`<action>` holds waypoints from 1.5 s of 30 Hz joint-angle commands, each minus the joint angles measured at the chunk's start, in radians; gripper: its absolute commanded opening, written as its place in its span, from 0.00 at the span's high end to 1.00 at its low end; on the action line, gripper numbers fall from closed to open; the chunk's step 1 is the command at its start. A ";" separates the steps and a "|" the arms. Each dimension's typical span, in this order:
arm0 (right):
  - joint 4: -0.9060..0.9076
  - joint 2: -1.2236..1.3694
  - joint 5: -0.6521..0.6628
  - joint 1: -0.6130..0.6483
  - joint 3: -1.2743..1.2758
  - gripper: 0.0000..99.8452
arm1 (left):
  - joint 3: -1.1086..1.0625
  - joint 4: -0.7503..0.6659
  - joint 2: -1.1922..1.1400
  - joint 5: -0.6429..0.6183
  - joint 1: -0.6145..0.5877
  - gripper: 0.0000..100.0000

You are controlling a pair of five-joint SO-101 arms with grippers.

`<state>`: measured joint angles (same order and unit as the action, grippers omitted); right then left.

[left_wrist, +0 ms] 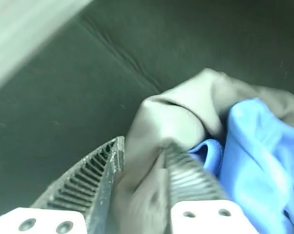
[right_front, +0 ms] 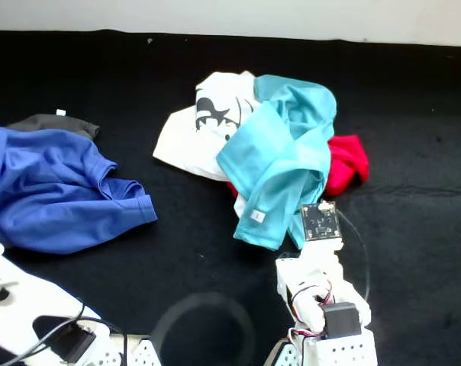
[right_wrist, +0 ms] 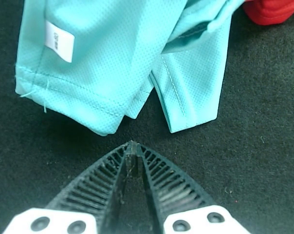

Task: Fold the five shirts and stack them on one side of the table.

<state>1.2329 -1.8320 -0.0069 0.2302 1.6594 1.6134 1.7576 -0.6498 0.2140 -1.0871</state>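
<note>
Teal shirt (right_front: 280, 160) lies mid-frame in the high view, its hem just ahead of the right gripper (right_wrist: 131, 146), closed and empty, while the left gripper (left_wrist: 144, 146) lets go of the grey shirt (left_wrist: 176, 112) beside the blue shirt (left_wrist: 264, 161).

A teal shirt (right_front: 280, 164) drapes over a white printed shirt (right_front: 196, 133), with a red shirt (right_front: 345, 162) touching it. Well apart lies a blue shirt (right_front: 51, 191), a grey shirt (right_front: 55, 123) at its edge, all on the black table (right_front: 185, 259).
</note>
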 commanded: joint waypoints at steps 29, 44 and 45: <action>0.010 -0.002 -0.011 0.008 0.151 0.99 | -1.862 -0.147 1.323 0.006 0.642 0.79; -0.176 0.001 -0.008 0.001 0.150 0.99 | -2.660 -0.939 1.514 -0.002 0.889 0.79; -0.217 0.001 -0.008 -0.005 0.150 0.99 | -2.660 -0.939 1.514 -0.002 0.918 0.79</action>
<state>1.1208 -1.8320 -0.0069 0.2302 1.6594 -1.0411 0.8707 0.8401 0.2125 -0.2325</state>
